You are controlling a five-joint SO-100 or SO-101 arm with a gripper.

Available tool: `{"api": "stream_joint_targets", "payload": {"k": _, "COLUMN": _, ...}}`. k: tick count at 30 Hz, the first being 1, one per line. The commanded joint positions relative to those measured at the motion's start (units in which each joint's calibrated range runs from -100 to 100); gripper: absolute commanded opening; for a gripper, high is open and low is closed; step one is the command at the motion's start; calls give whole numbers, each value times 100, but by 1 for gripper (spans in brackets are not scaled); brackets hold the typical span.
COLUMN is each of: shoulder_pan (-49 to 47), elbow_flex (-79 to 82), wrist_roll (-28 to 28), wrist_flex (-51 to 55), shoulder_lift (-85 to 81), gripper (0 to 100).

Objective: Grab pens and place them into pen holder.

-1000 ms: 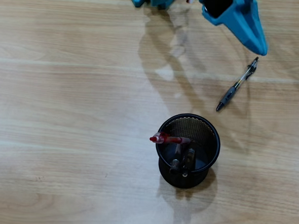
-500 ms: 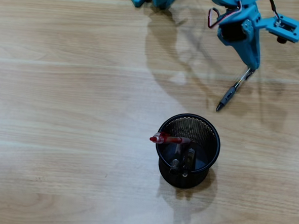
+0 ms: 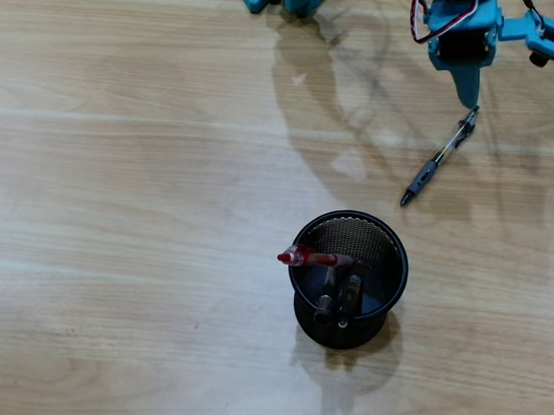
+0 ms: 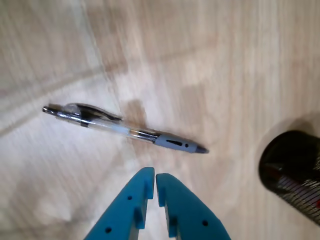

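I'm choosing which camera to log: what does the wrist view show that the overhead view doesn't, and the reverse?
Only the wrist view shows the gripper fingertips nearly shut, empty, short of the clear-and-grey pen. Only the overhead view shows inside the pen holder: the red-and-white pen and two dark pens. Both show that pen lying on the table, apart from the holder.

Your pen holder (image 3: 393,245), a round black wire-mesh cup with a solid rim, stands upright on the surface, just below the middle of the overhead view. Three pens are in it: a red-and-white pen (image 3: 313,259) lies across the rim toward 9 o'clock, and two dark pens (image 3: 339,296) lean toward 6 o'clock. You have one clear-and-grey pen (image 3: 438,157) lying flat at about 1 o'clock from the holder, apart from it, tip pointing toward 7 o'clock, clip end toward 1 o'clock.
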Motion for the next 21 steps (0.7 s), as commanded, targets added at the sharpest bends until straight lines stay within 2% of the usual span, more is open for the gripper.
{"api": "stream_joint_targets", "payload": {"k": 1, "shoulder_pan": 59, "elbow_flex": -238, "wrist_roll": -872, "wrist_flex": 15, "shoulder_lift": -13, "gripper": 2}}
{"api": "stream_joint_targets", "payload": {"k": 7, "shoulder_pan": 77, "elbow_flex": -292, "wrist_roll": -1840, "wrist_flex": 6, "shoulder_lift": -5, "gripper": 2}}
{"api": "stream_joint_targets", "payload": {"k": 16, "shoulder_pan": 41, "elbow_flex": -428, "wrist_roll": -4118, "wrist_flex": 33, "shoulder_lift": 632, "gripper": 2}}
{"api": "stream_joint_targets", "payload": {"k": 21, "shoulder_pan": 77, "elbow_flex": -744, "wrist_roll": -4809, "wrist_flex": 334, "shoulder_lift": 980, "gripper": 2}}
